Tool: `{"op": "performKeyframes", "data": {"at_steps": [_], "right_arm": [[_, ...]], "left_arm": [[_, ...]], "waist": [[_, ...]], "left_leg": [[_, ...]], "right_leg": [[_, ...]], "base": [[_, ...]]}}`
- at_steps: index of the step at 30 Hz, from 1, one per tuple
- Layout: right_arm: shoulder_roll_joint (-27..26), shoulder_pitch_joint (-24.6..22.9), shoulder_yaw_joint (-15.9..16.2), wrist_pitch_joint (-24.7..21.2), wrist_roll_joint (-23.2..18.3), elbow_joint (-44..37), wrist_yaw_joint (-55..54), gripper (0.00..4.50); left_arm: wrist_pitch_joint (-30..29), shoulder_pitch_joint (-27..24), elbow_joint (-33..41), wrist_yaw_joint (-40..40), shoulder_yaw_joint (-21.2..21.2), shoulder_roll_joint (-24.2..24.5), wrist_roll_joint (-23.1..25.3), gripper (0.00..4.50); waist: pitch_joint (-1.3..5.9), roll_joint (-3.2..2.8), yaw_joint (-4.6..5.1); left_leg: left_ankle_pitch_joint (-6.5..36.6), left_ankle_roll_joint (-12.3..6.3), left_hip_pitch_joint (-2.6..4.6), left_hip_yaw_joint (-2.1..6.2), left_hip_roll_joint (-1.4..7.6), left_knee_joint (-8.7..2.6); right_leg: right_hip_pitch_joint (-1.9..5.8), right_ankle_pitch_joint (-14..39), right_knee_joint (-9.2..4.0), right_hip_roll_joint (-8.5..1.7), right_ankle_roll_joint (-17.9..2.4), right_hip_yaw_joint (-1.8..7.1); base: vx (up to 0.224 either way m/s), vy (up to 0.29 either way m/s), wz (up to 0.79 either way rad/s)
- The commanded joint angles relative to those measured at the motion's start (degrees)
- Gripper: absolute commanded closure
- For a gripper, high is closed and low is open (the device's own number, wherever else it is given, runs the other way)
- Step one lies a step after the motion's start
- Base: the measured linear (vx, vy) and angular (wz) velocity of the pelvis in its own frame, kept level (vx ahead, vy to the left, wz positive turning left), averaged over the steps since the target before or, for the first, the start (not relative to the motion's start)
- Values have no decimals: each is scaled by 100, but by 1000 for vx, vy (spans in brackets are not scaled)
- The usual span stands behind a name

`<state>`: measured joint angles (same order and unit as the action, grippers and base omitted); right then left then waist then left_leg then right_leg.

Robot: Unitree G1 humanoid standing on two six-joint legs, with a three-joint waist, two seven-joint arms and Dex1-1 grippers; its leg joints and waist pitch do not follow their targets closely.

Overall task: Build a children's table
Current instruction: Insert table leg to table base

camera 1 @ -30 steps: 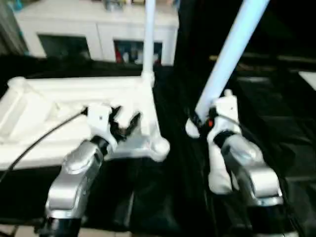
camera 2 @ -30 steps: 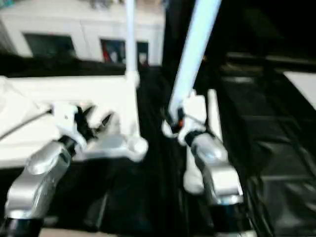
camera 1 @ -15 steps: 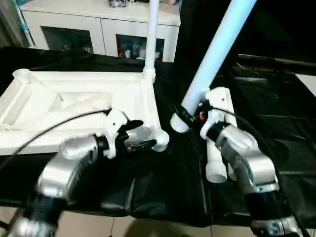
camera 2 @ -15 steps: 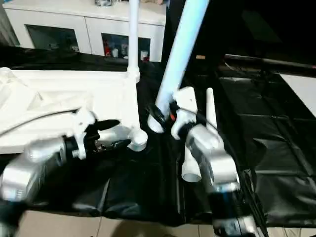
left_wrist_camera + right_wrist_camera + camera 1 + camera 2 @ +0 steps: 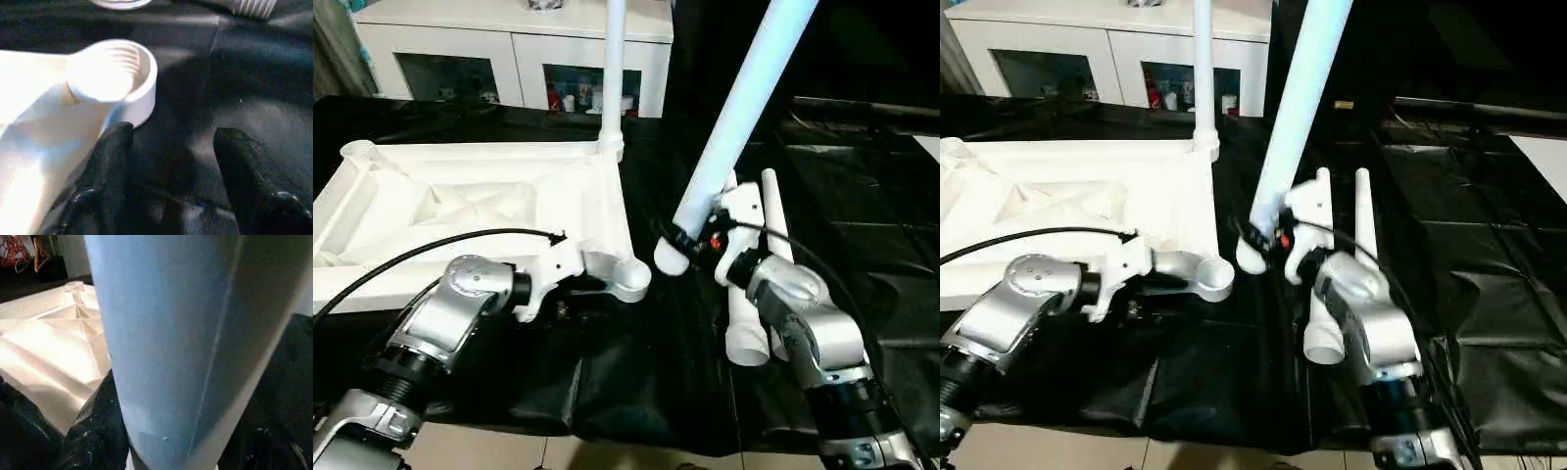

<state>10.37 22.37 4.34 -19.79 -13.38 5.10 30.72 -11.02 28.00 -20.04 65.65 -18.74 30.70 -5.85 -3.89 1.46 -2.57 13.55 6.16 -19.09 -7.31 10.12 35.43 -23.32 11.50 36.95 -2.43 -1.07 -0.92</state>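
Right gripper (image 5: 693, 238) clamped on tilted leg (image 5: 739, 116). Left gripper (image 5: 171, 161) spread, empty, beside tabletop (image 5: 499, 201) corner socket (image 5: 128, 73).

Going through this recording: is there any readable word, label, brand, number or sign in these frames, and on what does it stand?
None can be read.
The table top, the held leg and the spare legs are plain white, with no print showing.
The items behind the cabinet's glass doors are too small to read.
The small red spot on the right gripper carries no legible mark.
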Motion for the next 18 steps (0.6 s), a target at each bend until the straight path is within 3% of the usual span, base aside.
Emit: {"op": "performKeyframes", "data": {"at_steps": [1, 9, 15, 18], "right_arm": [[64, -1, -15, -44, -60, -230, 69, 264], [73, -42, 53, -118, -151, -289, 221, 264], [81, 7, 61, -94, -156, -228, 312, 264], [107, -16, 60, -156, -206, -323, 357, 264]], "left_arm": [[75, 113, -65, 52, 19, 59, 69, 183], [120, 116, -70, 180, 30, 86, 69, 249], [350, 306, -341, 145, 68, 35, 118, 308], [347, 427, -250, 106, 226, -1, -12, 316]], "waist": [[328, 9, -17], [325, -33, -20], [307, -28, -26], [311, -27, -25]], "left_leg": [[523, 31, -76, -64, 149, -476], [411, 14, -90, -59, 158, -484], [426, 17, -87, -63, 146, -494], [399, 24, -89, -59, 160, -497]], "right_leg": [[376, 908, -464, -413, -1084, 255], [361, 701, -447, -423, -1112, 253], [364, 679, -465, -412, -1113, 253], [369, 622, -452, -424, -1133, 254]], "base": [[0, 0, 0], [0, 0, 0], [0, 0, 0], [0, 0, 0]]}}
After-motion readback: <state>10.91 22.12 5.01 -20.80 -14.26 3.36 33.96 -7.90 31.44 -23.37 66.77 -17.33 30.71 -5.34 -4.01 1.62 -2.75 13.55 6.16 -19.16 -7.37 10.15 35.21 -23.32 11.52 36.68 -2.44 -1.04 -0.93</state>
